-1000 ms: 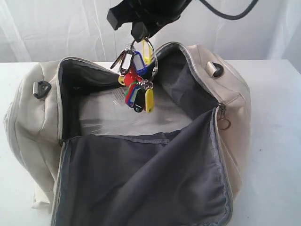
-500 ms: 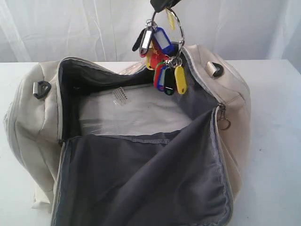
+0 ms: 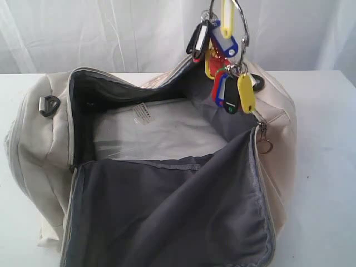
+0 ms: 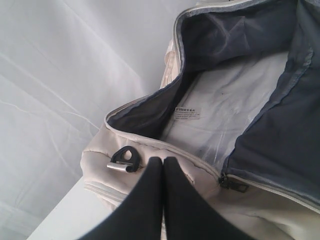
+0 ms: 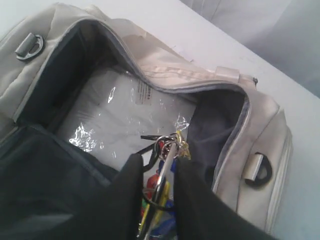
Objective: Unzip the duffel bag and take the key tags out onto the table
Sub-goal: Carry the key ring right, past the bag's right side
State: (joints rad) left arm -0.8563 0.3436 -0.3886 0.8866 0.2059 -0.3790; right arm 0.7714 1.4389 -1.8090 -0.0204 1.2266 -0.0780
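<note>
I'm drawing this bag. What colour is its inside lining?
The duffel bag lining is dark grey, clearest in the exterior view.

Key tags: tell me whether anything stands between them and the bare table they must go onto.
Yes: the key tags, hanging from the right gripper, appear over one open end of the duffel bag, so its rim and end wall lie beneath them. Bare table shows beyond that end, with nothing visible in the air between.

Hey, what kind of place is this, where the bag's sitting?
Likely a robot lab or test bench: a plain white table, a white curtain backdrop, and a lone duffel bag with the right gripper holding key tags over it.
</note>
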